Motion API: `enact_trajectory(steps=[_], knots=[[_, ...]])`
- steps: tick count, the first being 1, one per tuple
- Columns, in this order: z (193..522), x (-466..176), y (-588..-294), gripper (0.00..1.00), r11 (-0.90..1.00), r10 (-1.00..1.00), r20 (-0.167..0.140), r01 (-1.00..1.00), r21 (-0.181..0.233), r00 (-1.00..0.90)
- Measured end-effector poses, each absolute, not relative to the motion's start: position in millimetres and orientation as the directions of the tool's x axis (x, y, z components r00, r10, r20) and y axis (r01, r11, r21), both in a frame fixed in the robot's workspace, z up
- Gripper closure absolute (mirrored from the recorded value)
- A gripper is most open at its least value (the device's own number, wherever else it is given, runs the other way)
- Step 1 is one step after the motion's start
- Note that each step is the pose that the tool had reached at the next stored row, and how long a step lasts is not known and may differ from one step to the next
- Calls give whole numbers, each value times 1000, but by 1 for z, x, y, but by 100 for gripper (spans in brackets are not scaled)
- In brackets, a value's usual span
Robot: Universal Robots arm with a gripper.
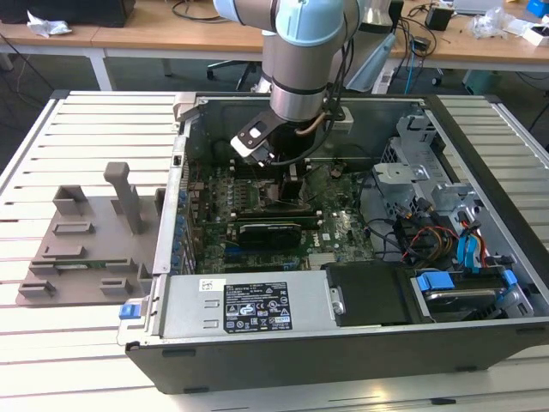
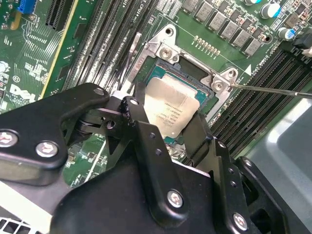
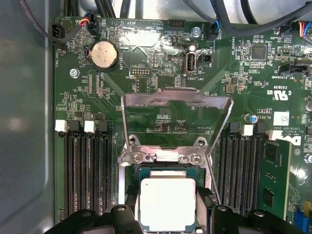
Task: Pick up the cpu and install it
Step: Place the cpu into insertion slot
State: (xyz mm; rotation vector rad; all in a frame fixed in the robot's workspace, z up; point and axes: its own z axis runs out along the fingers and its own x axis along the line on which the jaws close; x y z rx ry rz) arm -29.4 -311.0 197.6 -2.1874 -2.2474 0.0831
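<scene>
While our black gripper (image 2: 165,119) is pinching the silvery square cpu (image 3: 167,204) over its socket (image 3: 146,171), we are judging latching undone.

Loses one rim of the small, flat, silvery-grey square cpu (image 3: 167,202) at the picture's edge in the first wrist view, along with most of the black metal gripper (image 3: 168,217) clamping it. Covers one corner of it behind a finger (image 2: 197,134) in the second wrist view (print on top too small to read). Hides the cpu behind the grey-and-pale-blue robot arm (image 1: 300,69) in the exterior view.
</scene>
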Motion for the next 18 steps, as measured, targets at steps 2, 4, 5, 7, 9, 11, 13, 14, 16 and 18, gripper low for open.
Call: enact_trajectory(steps=[2, 4, 5, 7, 9, 11, 13, 14, 16, 18], knots=[[198, -29, -311, 45, 26, 999, -34, 999, -41, -28], [198, -29, -311, 45, 26, 999, -34, 999, -41, -28], [198, -29, -311, 45, 26, 999, -34, 999, -41, -28], [197, -29, -311, 44, 26, 999, -33, 999, -41, -28], [197, -29, -311, 38, 26, 999, -33, 999, -41, -28], [198, -29, -311, 38, 27, 999, -34, 999, -41, -28], [198, -30, -309, 38, 27, 999, -34, 999, -41, -28], [198, -30, -308, 38, 27, 999, -34, 999, -41, -28], [198, -30, -308, 38, 27, 999, -34, 999, -41, -29], [198, -30, -308, 38, 27, 999, -34, 999, -41, -29]])
